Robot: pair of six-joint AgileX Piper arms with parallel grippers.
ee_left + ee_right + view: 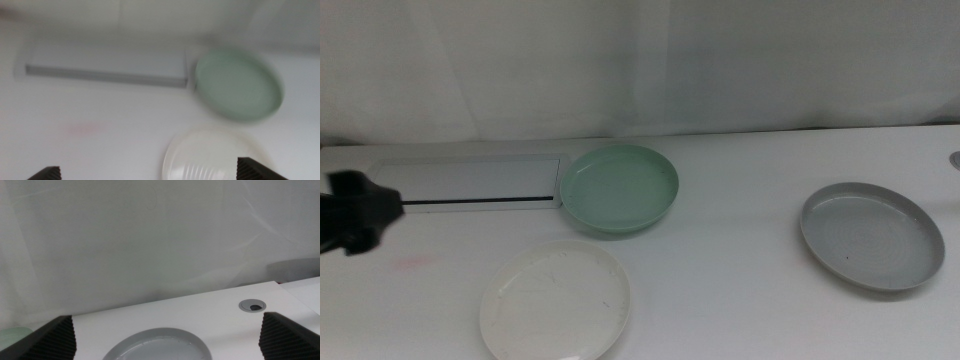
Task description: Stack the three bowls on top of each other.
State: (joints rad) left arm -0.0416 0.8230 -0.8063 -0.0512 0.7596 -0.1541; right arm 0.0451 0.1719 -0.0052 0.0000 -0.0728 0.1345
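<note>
Three bowls lie apart on the white table. The mint green bowl sits at the back centre. In front of it and slightly left is the white bowl, and the grey bowl is at the right. My left gripper hovers at the table's left side, well away from the bowls. In the blurred left wrist view its jaws stand wide open, with the green bowl and white bowl ahead. My right gripper is open and empty, just short of the grey bowl; the middle view does not show it.
A flat white rectangular panel lies at the back left, touching the green bowl's left side. A round grey cable hole is in the table near its right edge. A white curtain hangs behind the table.
</note>
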